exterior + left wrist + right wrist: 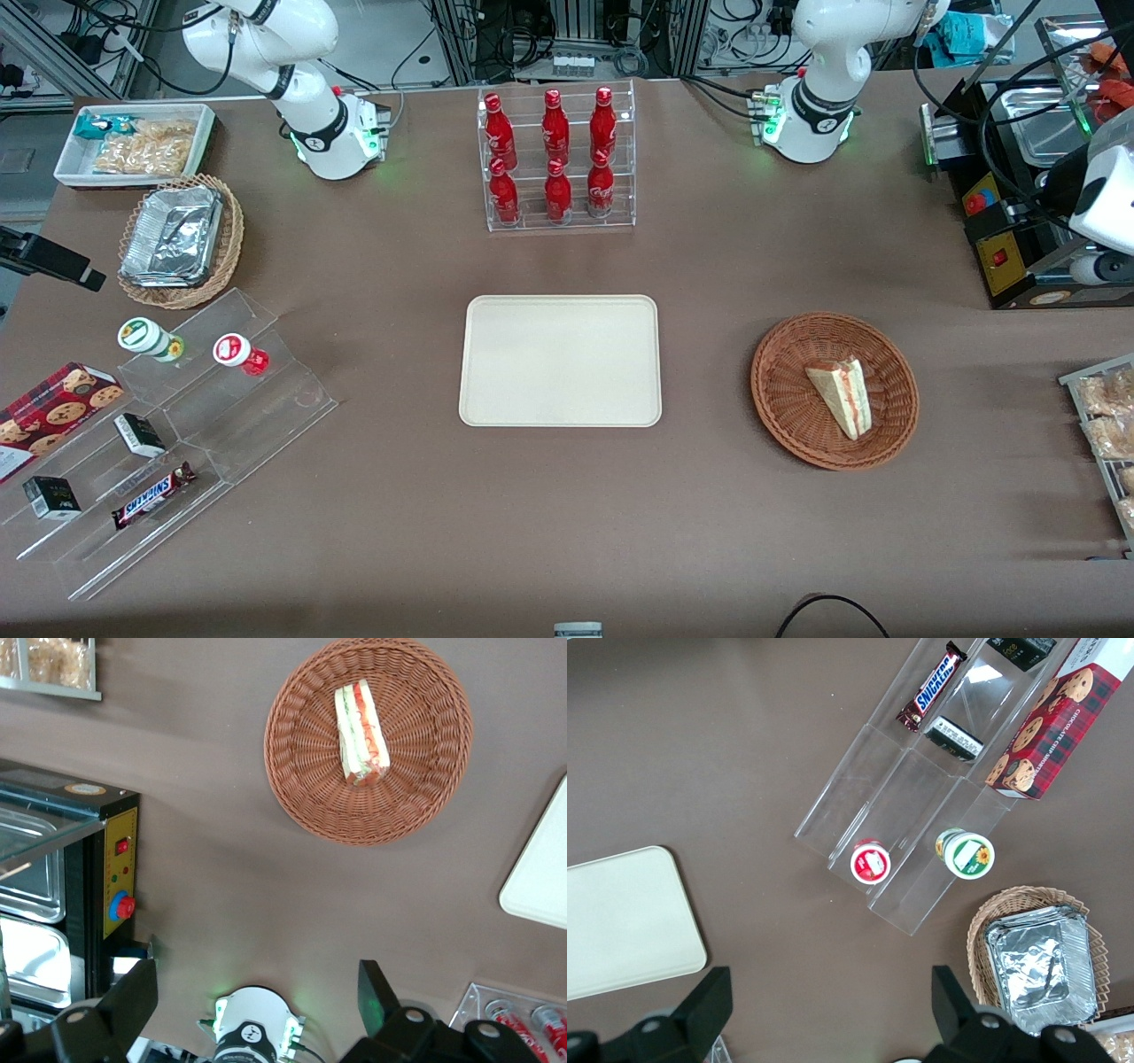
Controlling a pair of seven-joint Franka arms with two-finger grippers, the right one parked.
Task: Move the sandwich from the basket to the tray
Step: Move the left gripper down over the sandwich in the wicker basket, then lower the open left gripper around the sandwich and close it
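1. Sandwich (pixel 843 396) is seen lying in the reddish-brown wicker basket (pixel 784 400), toward the working arm's end of the table; white bread with red and green filling layers is shown in the left wrist view (pixel 361 734).
2. Basket is set flat on the brown table (pixel 567 514), well apart from the cream tray (pixel 561 361), which is placed near the table's middle.
3. Gripper (pixel 257 997) is held high above the table, clear of the basket; its two fingers (pixel 131 994) are seen spread wide, with nothing between them.
4. A clear rack of red bottles (pixel 556 155) is noted farther from the front camera than the tray.
5. Toward the parked arm's end, a tan wicker basket with a foil container (pixel 173 236), a white bin of snacks (pixel 137 142) and a stepped clear display (pixel 177 443) holding a Snickers bar (pixel 152 494) and two small cups are recorded.
6. A black appliance with a red button (pixel 122 905) is seen near the working arm's base.
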